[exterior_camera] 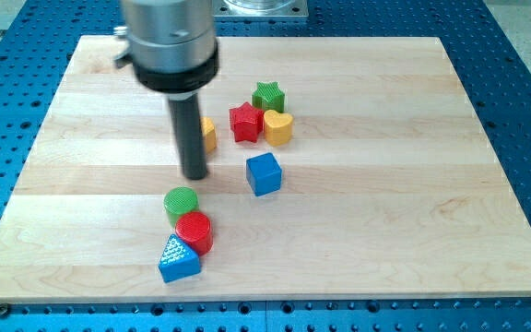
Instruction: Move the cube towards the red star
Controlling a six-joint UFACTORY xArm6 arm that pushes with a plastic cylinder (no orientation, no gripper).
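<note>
A blue cube (264, 173) lies near the board's middle. The red star (245, 123) is above it, touching a yellow heart-shaped block (278, 127) on its right and a green star (268, 96) at its upper right. My tip (195, 174) rests on the board to the left of the blue cube, with a gap between them. A yellow block (208, 135) is partly hidden behind the rod, left of the red star.
A green cylinder (181, 203), a red cylinder (194, 231) and a blue triangular block (178, 260) form a cluster at the lower left of centre, below my tip. The wooden board (413, 203) lies on a blue perforated table.
</note>
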